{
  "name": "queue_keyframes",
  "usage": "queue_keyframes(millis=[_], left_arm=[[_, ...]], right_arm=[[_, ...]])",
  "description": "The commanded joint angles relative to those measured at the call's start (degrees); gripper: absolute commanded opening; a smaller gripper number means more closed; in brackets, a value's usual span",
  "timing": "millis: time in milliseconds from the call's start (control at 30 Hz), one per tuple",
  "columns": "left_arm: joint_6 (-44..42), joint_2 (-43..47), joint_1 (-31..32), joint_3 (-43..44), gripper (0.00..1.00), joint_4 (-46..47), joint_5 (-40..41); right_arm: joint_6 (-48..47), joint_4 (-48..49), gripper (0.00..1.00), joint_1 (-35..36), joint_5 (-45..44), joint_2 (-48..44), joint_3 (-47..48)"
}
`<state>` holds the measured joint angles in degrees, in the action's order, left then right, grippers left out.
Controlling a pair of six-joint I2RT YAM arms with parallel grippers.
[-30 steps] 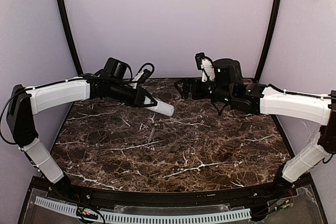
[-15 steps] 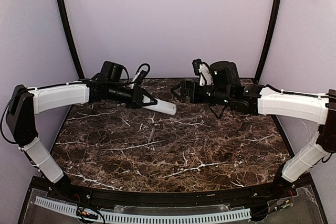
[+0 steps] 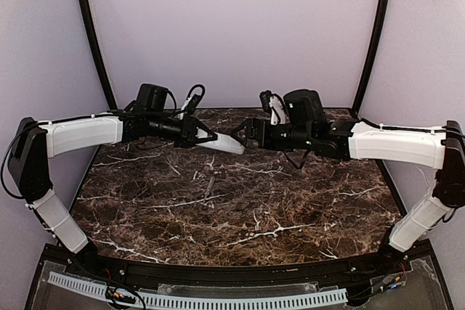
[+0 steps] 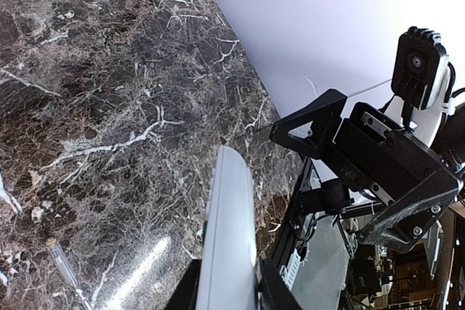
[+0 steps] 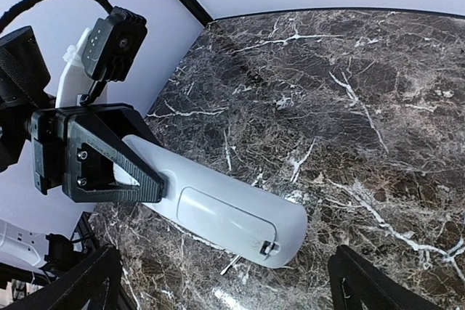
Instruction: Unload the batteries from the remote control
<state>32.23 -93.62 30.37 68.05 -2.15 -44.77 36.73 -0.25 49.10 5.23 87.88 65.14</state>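
While the left gripper point(image 3: 205, 138) pinched one end of the remote control point(image 3: 224, 144) above the dark marbled table point(image 3: 240, 201), the right gripper point(image 3: 241, 134) stood spread beside its rounded free end; the smooth white plastic cover point(image 5: 225, 219) sat shut.

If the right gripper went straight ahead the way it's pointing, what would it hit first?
Most likely the free end of the remote control, held out by the left gripper; the right gripper stands open right before it.
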Motion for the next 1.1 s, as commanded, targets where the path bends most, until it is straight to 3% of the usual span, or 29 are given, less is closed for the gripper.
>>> queue_keyframes(millis=[0, 433, 1067], left_arm=[[1.2, 1.2, -0.6, -1.3, 0.00, 3.5, -1.9], [2.6, 0.4, -1.2, -2.0, 0.00, 5.8, -3.4], [2.9, 1.1, -1.6, -2.3, 0.00, 7.0, -4.0]], right_arm=[[2.7, 2.3, 0.99, -0.4, 2.2, 0.0, 0.0], [5.7, 8.4, 0.99, -0.4, 6.2, 1.8, -0.6], [6.2, 9.9, 0.87, -0.4, 6.9, 2.7, -1.6]])
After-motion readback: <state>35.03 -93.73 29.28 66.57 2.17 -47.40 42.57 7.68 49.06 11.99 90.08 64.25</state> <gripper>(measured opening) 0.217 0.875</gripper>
